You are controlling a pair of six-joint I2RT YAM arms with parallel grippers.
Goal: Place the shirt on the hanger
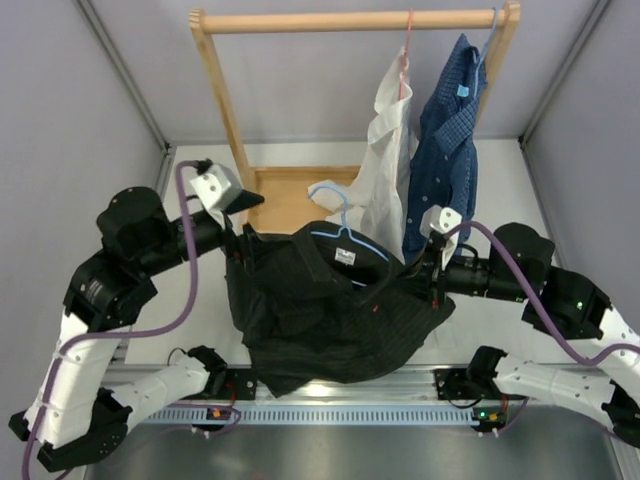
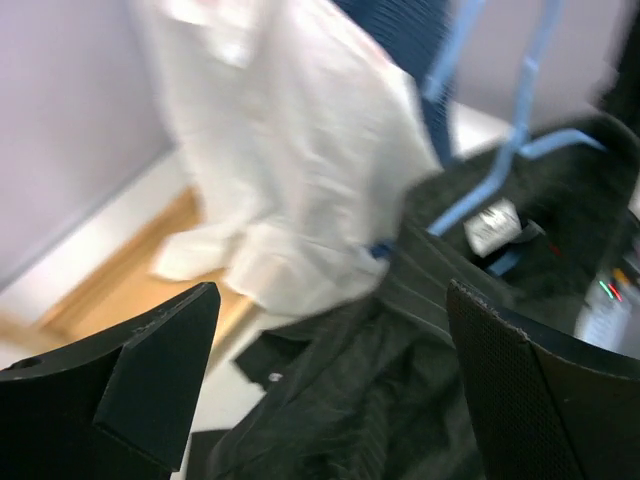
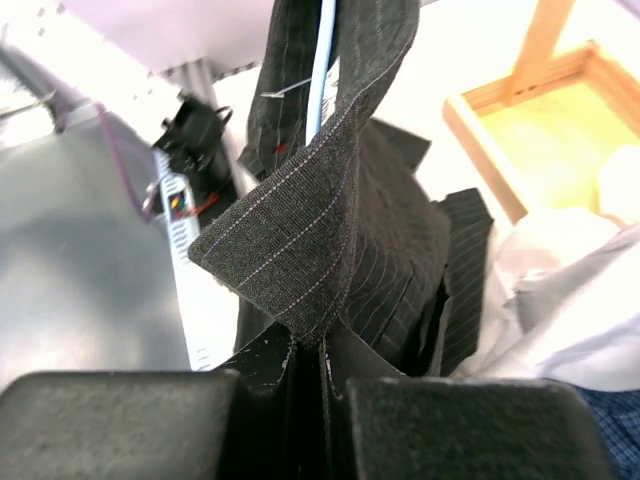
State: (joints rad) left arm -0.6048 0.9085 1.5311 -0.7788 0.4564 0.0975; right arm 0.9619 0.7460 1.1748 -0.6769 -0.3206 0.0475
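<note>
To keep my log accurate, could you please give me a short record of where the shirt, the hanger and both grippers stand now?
Shirt: black pinstriped collared button-up shirt, bunched between the two arms
Hanger: thin light-blue wire hanger, at the collar, partly under the fabric, hook poking out
Left gripper: open, holding nothing
Right gripper: shut on a fold of the shirt
Behind: wooden rack with a hanging white shirt and blue dotted shirt
</note>
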